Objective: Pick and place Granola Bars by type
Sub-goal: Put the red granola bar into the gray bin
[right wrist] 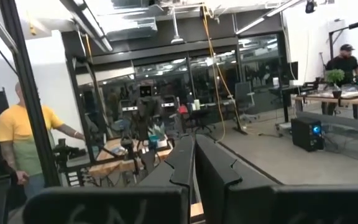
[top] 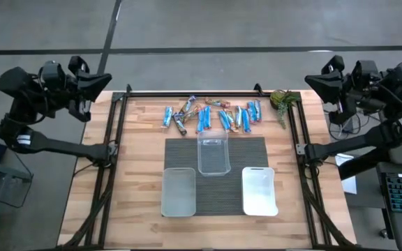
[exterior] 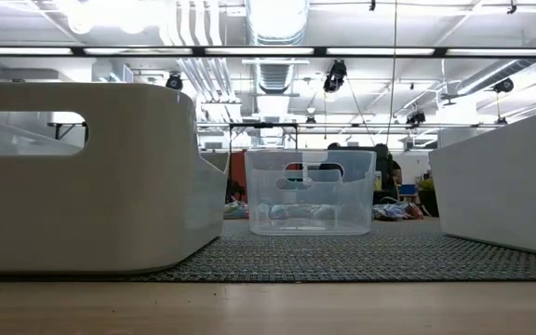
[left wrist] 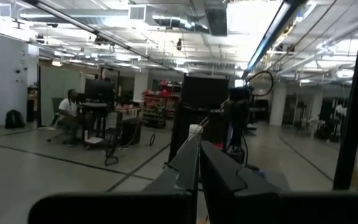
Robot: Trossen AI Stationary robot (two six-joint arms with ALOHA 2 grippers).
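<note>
The Granola Bars [top: 211,115] lie in a loose row on the wooden table near its far edge, mostly blue, a few orange and dark; in the low view they show as a strip [exterior: 394,211] behind the tubs. My left gripper [top: 107,80] is raised off the table's far left corner, shut and holding nothing; its fingers [left wrist: 197,158] point level into the room. My right gripper [top: 309,81] is raised off the far right corner, shut, fingers [right wrist: 194,155] pointing level.
Three plastic tubs stand on a dark ribbed mat [top: 253,148]: one at the middle [top: 213,155], one near left [top: 179,192], one near right [top: 259,190]. A green plant-like clump [top: 282,101] lies at the far right. People show in the room beyond.
</note>
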